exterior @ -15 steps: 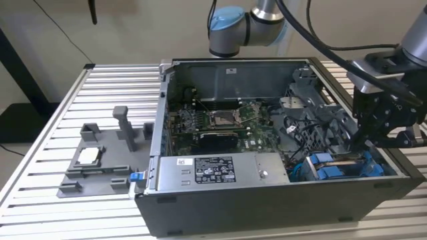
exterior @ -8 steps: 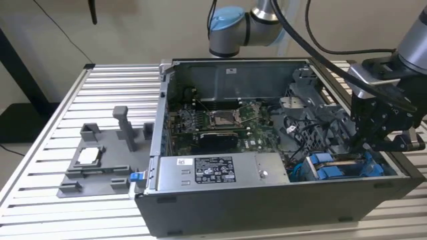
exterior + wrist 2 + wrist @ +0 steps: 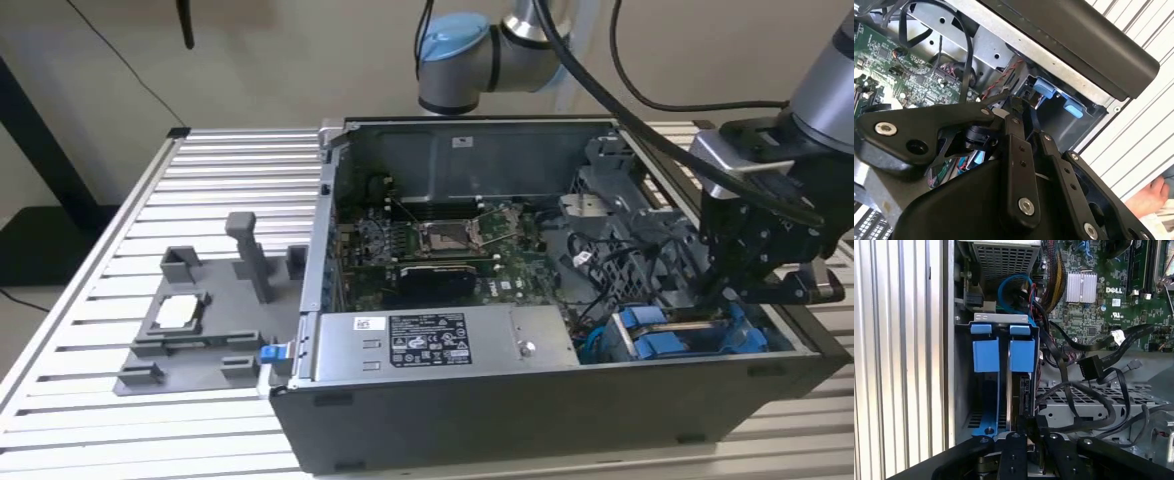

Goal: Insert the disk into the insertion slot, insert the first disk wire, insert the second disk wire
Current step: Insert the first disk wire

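Open computer case (image 3: 534,420) lying on a slatted metal table (image 3: 227,170), with the arm reaching in from the exterior view's right. The gripper (image 3: 731,298) hangs over the corner of the case that holds the insertion slot (image 3: 999,317), a grey metal cage with two bays side by side, each topped by blue plastic tabs (image 3: 1020,330); the same tabs appear in the second wrist view (image 3: 1046,90). The disk (image 3: 1020,390) stands on edge inside the bay farther from the case wall, seen as a dark narrow slab below that bay's blue panel, while a long blue rail (image 3: 989,410) runs down the neighbouring bay. In the first wrist view the gripper (image 3: 1027,422) sits at the near end of the disk, touching or just short of it; whether it is apart or clamped on the disk cannot be told from any view. A bundle of black cables (image 3: 1094,405) loops beside the cage, and a black connector (image 3: 1090,367) lies on that bundle, apart from the disk. The motherboard (image 3: 454,250) with its square processor socket (image 3: 443,236) fills the middle of the case, and the power supply (image 3: 427,340) with a white sticker lies along the near wall. A grey fixture (image 3: 200,330) rests on the table towards the exterior view's left. A person's hand (image 3: 1149,197) shows beyond the case in the second wrist view.
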Controlling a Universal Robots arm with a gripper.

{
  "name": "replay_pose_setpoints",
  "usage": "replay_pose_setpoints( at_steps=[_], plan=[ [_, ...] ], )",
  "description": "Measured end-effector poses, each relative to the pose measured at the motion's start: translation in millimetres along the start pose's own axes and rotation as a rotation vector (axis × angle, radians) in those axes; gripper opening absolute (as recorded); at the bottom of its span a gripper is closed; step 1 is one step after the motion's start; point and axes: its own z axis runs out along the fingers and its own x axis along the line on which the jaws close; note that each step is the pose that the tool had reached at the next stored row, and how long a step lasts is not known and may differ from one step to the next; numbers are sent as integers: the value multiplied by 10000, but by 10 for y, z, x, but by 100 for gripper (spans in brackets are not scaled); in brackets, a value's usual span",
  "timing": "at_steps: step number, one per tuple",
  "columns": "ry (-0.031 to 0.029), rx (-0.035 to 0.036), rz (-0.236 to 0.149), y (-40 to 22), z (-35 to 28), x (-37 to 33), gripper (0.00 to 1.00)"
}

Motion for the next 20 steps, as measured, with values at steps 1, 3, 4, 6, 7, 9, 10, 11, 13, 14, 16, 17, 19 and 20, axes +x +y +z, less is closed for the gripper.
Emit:
replay_pose_setpoints(
  at_steps=[1, 3, 4, 6, 7, 9, 10, 11, 13, 14, 16, 17, 19, 20],
  plan=[
    [0, 1, 19, 0, 3, -1, 19],
    [3, 2, 30, 1, 8, -2, 19],
    [6, 2, 35, 1, 10, -6, 19],
    [6, 4, 51, 1, 19, -19, 19],
    [4, 4, 59, 1, 25, -24, 19],
    [8, 5, 74, 2, 32, -25, 19],
    [14, 6, 83, 2, 35, -25, 19],
    [16, 6, 95, 2, 37, -25, 19],
    [14, 6, 127, 2, 41, -22, 19],
    [15, 5, 152, 2, 41, -21, 19],
    [17, 0, 221, 2, 41, -17, 19],
    [19, -3, 246, 2, 40, -16, 19],
    [19, -7, 269, 2, 38, -13, 19],
    [17, -7, 274, 2, 39, -12, 19]
  ],
)
